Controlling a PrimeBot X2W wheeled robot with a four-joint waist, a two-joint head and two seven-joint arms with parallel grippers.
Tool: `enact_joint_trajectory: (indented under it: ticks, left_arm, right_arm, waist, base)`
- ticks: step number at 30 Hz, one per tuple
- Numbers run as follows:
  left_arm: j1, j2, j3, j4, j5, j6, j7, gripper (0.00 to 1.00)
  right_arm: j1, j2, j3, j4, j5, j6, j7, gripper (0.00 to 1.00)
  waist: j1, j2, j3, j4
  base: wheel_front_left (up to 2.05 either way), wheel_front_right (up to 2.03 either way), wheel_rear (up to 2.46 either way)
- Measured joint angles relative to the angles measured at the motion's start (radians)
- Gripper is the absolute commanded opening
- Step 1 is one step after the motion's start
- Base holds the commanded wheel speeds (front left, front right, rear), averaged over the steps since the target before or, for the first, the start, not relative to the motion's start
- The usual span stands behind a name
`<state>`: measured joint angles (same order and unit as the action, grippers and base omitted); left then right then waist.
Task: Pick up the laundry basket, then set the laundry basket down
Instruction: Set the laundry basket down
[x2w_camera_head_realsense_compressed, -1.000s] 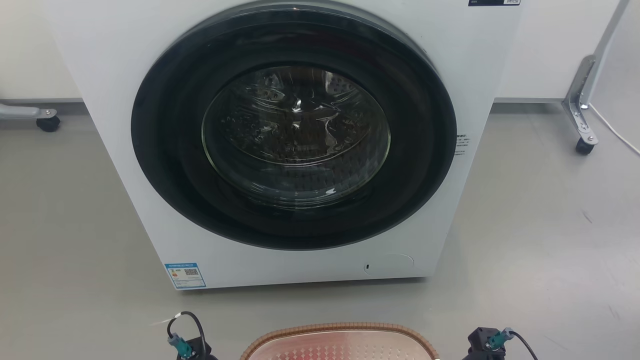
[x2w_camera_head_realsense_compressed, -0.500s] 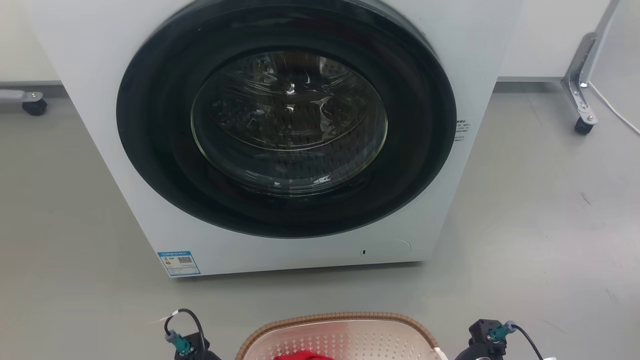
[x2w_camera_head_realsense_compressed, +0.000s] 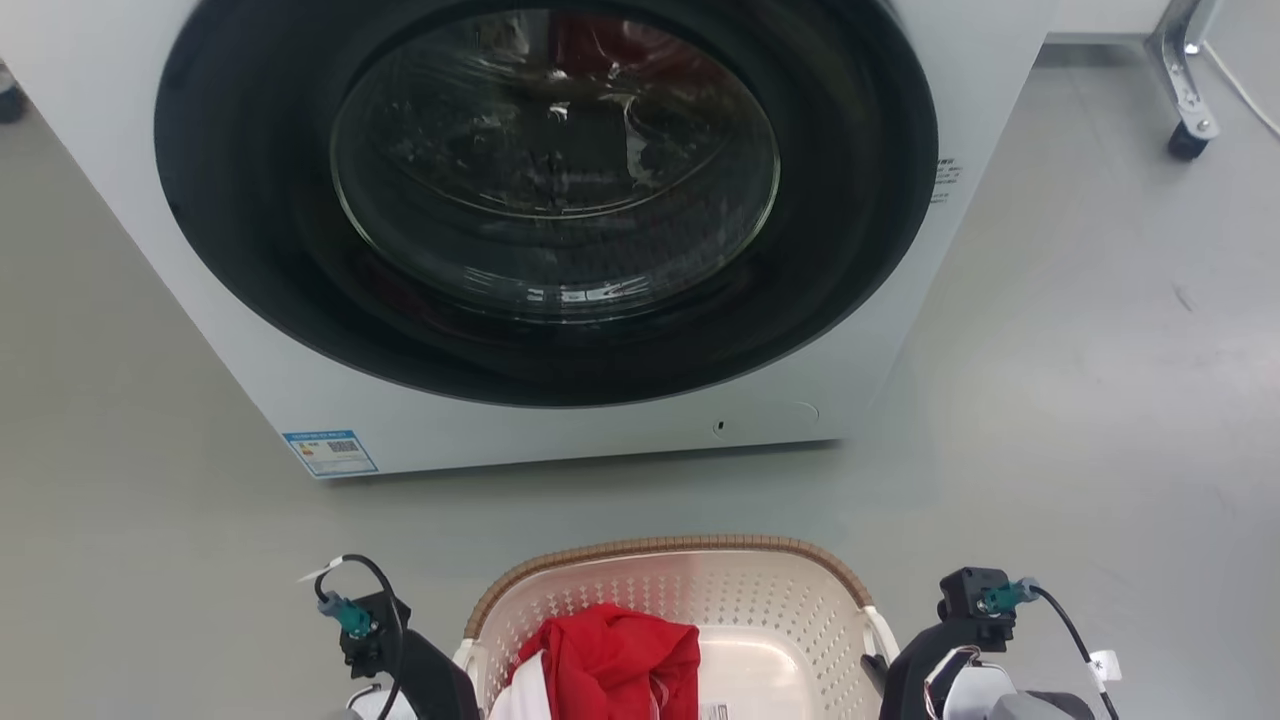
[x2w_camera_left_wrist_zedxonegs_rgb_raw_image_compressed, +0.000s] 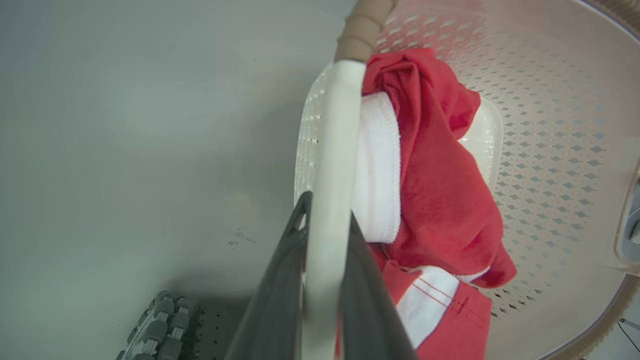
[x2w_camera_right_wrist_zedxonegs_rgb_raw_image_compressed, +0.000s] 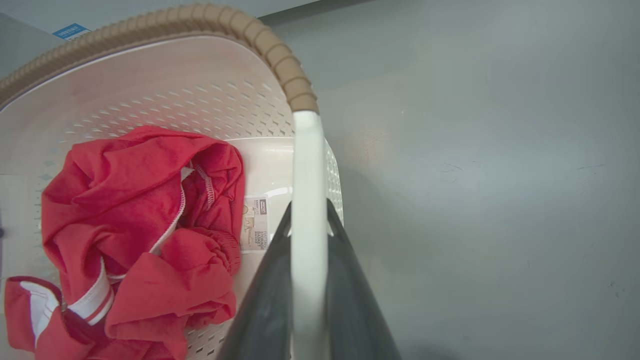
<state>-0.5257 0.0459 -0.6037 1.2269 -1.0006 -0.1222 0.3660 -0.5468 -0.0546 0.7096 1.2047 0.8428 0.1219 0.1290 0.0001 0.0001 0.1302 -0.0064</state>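
Both grippers are clamped on the basket (x2w_camera_head_realsense_compressed: 780, 600): the left gripper (x2w_camera_left_wrist_zedxonegs_rgb_raw_image_compressed: 327, 220) has its two dark fingers closed around the left handle (x2w_camera_left_wrist_zedxonegs_rgb_raw_image_compressed: 335, 150), and the right gripper (x2w_camera_right_wrist_zedxonegs_rgb_raw_image_compressed: 308, 215) pinches the right handle (x2w_camera_right_wrist_zedxonegs_rgb_raw_image_compressed: 307, 160) the same way. The basket stands in front of the washer (x2w_camera_head_realsense_compressed: 550, 200), centred below its door and a little back from its foot. Whether its base is touching the floor (x2w_camera_head_realsense_compressed: 1100, 400) I cannot tell.

I judge it an easy load: thin perforated plastic, stiff enough to hold its shape, with only some red and white clothes (x2w_camera_head_realsense_compressed: 610, 650) inside. They lie nearer the left handle, so that side should be slightly heavier. The handles are the right place to hold it, but they are smooth, narrow white bars, and the basket could swing or slide in the fingers. Both arms should move together and level, with no twist between them.

Against the frame a second ago, the whole head picture has shifted: the washer sits higher and larger, and far more of the basket is in sight, the clothes included. That is the camera bending down. The gap from the washer's foot to the brown rim (x2w_camera_right_wrist_zedxonegs_rgb_raw_image_compressed: 280, 55) looks much the same, and both grippers remain at the basket's sides.
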Motion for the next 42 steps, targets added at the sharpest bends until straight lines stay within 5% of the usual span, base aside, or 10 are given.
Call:
enact_joint_trajectory:
  ticks: [42]
  left_arm:
    - [-0.271, 0.016, 0.007, -0.042, 0.063, -0.001, -0.286, 0.0]
  right_arm:
    - [-0.294, -0.028, 0.035, -0.007, -0.104, -0.03, -0.272, 0.0]
  waist:
    - [0.0, 0.0, 0.521, 0.034]
  base:
    - [0.0, 0.0, 0.0]
